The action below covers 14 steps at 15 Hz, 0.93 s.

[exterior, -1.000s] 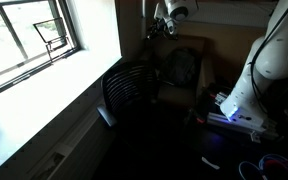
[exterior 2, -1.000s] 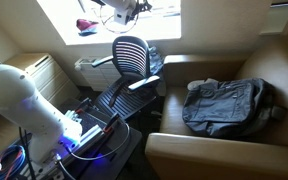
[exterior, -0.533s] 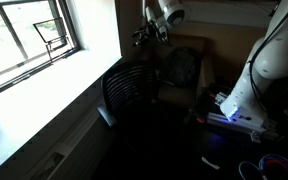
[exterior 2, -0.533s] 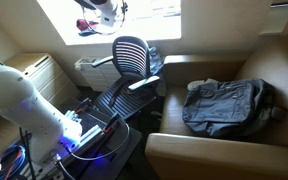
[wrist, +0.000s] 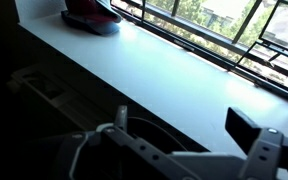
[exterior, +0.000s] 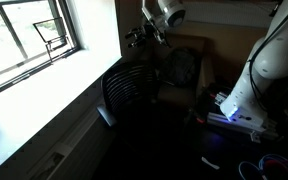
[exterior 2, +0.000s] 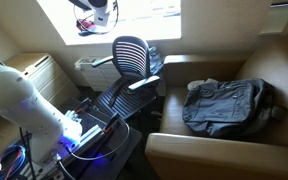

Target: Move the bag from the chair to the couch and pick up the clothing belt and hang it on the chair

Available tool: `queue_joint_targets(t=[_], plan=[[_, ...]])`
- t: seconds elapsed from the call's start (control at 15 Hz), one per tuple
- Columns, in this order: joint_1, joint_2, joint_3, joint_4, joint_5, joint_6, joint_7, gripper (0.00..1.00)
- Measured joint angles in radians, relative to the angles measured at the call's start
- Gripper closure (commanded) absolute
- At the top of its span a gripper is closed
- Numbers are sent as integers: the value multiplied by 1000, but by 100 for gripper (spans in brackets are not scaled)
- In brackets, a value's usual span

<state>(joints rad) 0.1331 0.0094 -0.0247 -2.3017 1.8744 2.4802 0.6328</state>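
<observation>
The dark bag (exterior 2: 229, 105) lies on the seat of the brown-tan couch (exterior 2: 276, 60), and it also shows in an exterior view (exterior: 182, 68). The black slatted chair (exterior 2: 132, 55) stands between the couch and the window, and it also shows in an exterior view (exterior: 129, 90). My gripper (exterior: 136, 38) hangs above the chair's back near the window (exterior 2: 92, 8). In the wrist view my gripper (wrist: 184, 125) is open and empty over the white sill. I cannot make out the clothing belt in any view.
A red and blue object (wrist: 89, 20) lies on the white window sill (wrist: 174, 80); it also shows in an exterior view (exterior 2: 87, 27). The robot base with a lit blue unit (exterior 2: 69, 140) and cables stands on a black table. A radiator (exterior 2: 39, 70) sits under the window.
My gripper has moved from above the chair towards the window sill, away from the couch. The bag and the chair have not moved.
</observation>
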Motion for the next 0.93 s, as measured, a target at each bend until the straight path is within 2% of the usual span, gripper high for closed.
queue_joint_targets(t=[0.13,0.73,0.93], plan=[[-1,10,9,-7,-91,2,14,0],[33,84,128,-61,-515,-76,69,0],[33,84,130,-60,-520,-79,72,0]])
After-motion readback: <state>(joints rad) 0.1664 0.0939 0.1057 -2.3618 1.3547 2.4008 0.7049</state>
